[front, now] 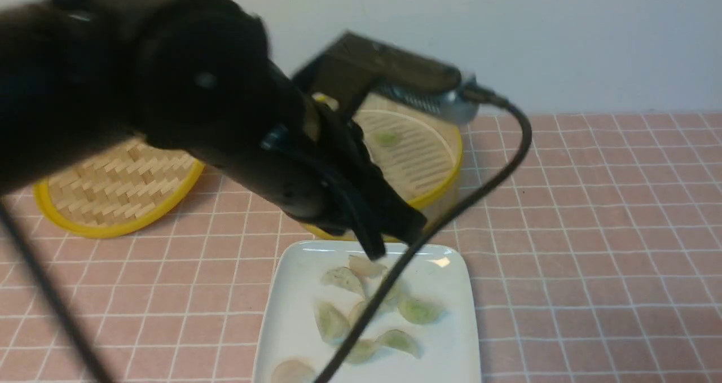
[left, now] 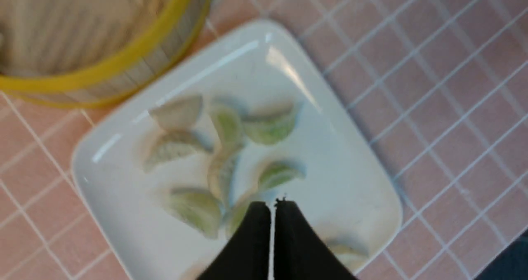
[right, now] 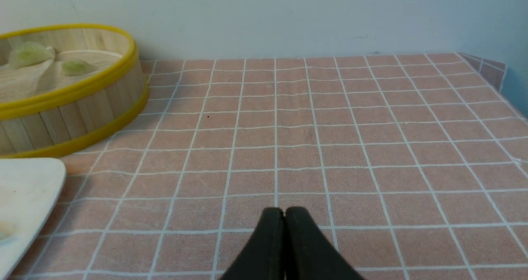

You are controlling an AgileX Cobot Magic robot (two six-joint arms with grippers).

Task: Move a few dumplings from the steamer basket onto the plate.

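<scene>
Right now my left gripper (left: 272,203) hangs over the plate (left: 354,181) with its fingers pressed together and nothing between them. My right gripper (right: 284,212) is likewise closed and empty, parked low over bare tablecloth (right: 330,148) well to the right of everything.

Most of the dumplings (front: 366,307) already lie scattered on the plate, about eight as far as I can count through the blur. At least two more sit in the steamer basket (front: 445,163): one green one (front: 387,139) on the slatted floor in the front view, and a second (right: 29,54) visible in the right wrist view.

What matters for me is this: the basket lies just beyond the plate, straight ahead of the left fingertips, so any further pick means opening them and reaching forward and down over the yellow rim. The left arm is far nearer than the right. I cannot tell the remaining dumplings' long axes clearly from here.
</scene>
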